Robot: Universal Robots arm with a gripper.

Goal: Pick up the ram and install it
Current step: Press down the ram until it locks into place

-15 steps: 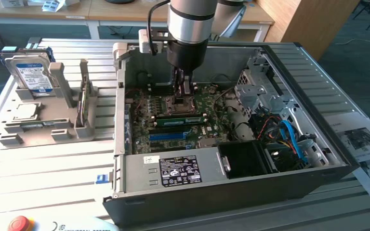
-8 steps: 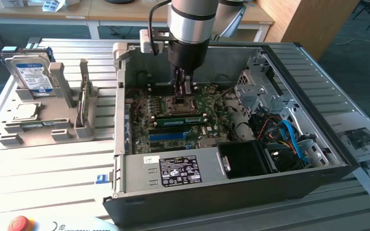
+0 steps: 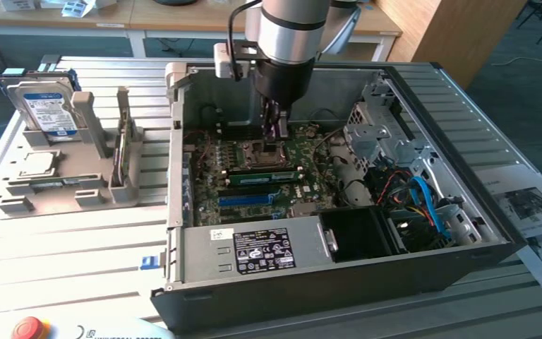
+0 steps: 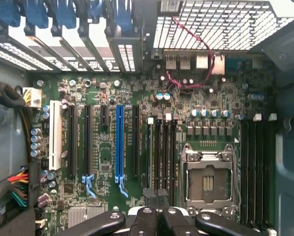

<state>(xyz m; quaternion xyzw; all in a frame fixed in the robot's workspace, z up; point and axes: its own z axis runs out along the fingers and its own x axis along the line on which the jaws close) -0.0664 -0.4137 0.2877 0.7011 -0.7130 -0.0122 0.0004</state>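
At the exterior view's left edge of the ribbed metal tabletop [image 3: 73,240], a grey holder carries the blue-labelled silver hard drive [image 3: 47,106] and the small square silver processor chip [image 3: 37,164]. Next along is the open black computer case [image 3: 346,282] with its green motherboard [image 3: 299,152].

The arm's black pincer [image 3: 276,134] reaches down into the case. It is closed, with its tips just above the board near the empty silver processor socket [image 3: 257,152], and I see nothing clamped between them. The ram [image 3: 266,176], a long slim green circuit-board stick, lies in the slot bank just beside the socket, on the side nearer the power supply. It looks level and apart from the pincer.

Whether the stick is fully seated cannot be told. If one end sits high, an off-centre push could tilt it and strain the slot. A drift toward the socket could also bend its exposed pins or knock the small capacitors nearby.
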